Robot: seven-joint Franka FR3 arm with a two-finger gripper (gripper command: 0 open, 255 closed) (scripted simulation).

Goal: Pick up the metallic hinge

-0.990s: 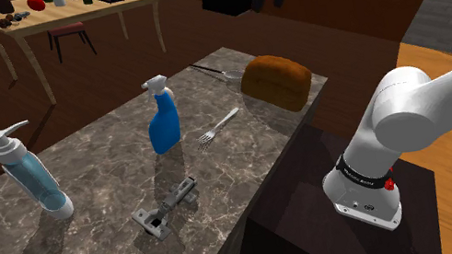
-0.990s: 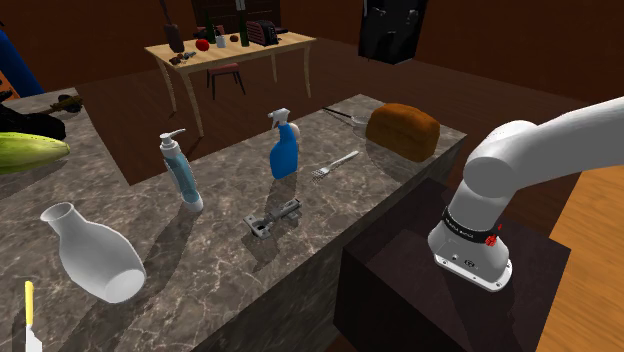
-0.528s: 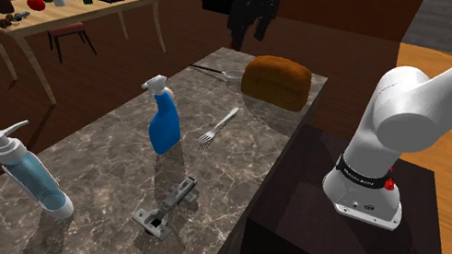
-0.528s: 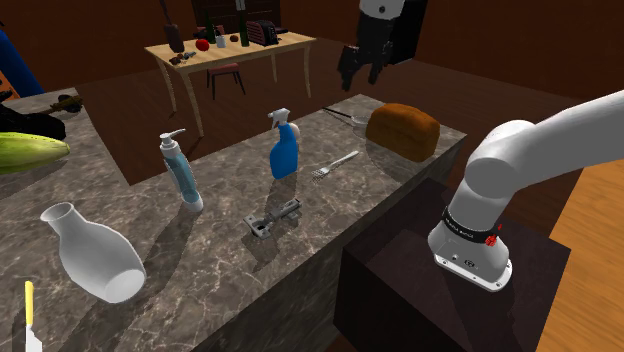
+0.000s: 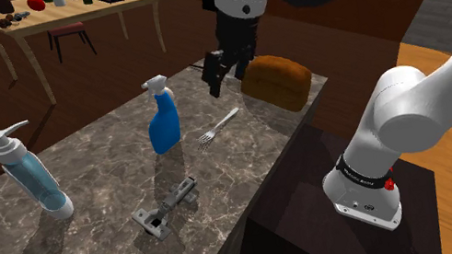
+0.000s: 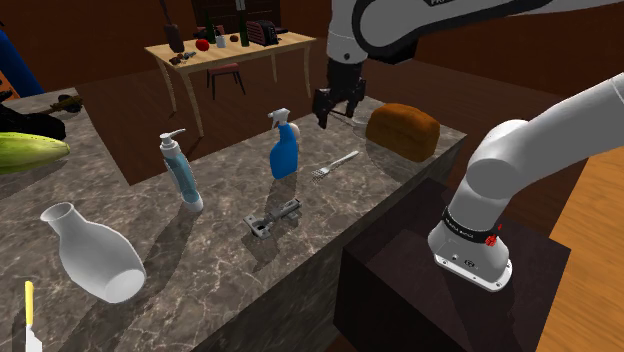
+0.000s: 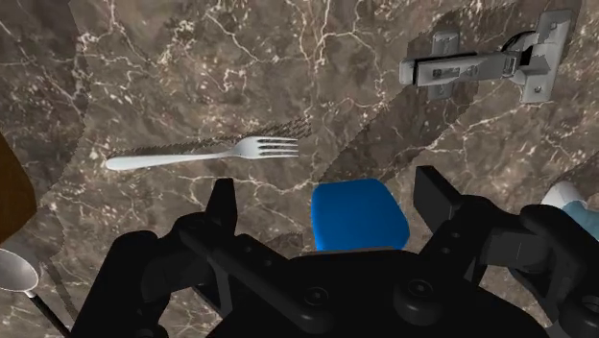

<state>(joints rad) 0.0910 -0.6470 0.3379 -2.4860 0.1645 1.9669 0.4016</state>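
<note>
One hinge (image 5: 167, 205) (image 6: 273, 218) (image 7: 480, 65) lies flat on the marble counter (image 5: 109, 168) (image 6: 200, 260), grey and shiny, nothing touching it; it sits near the blue spray bottle (image 5: 163, 122) (image 6: 284, 150) (image 7: 357, 216), below it in the shoulder view. One fork (image 5: 218, 126) (image 6: 335, 164) (image 7: 202, 154) lies just beside that bottle, to its right in the shoulder view. One brown loaf (image 5: 276, 80) (image 6: 402, 128) rests farther from the bottle the same way, at the counter's end; in the wrist view one spoon (image 7: 14, 274) shows its bowl by the loaf. One clear pump bottle (image 5: 29, 176) (image 6: 180, 170) stands well apart from the spray bottle on its other side. One white vase (image 6: 95, 255) lies beyond that in the second exterior view. The one gripper (image 5: 217, 78) (image 6: 330, 112) (image 7: 329, 197) hangs in the air above the counter, between the spray bottle and the loaf; its two black fingers stand apart with nothing held, and the hinge is well away from it.
</note>
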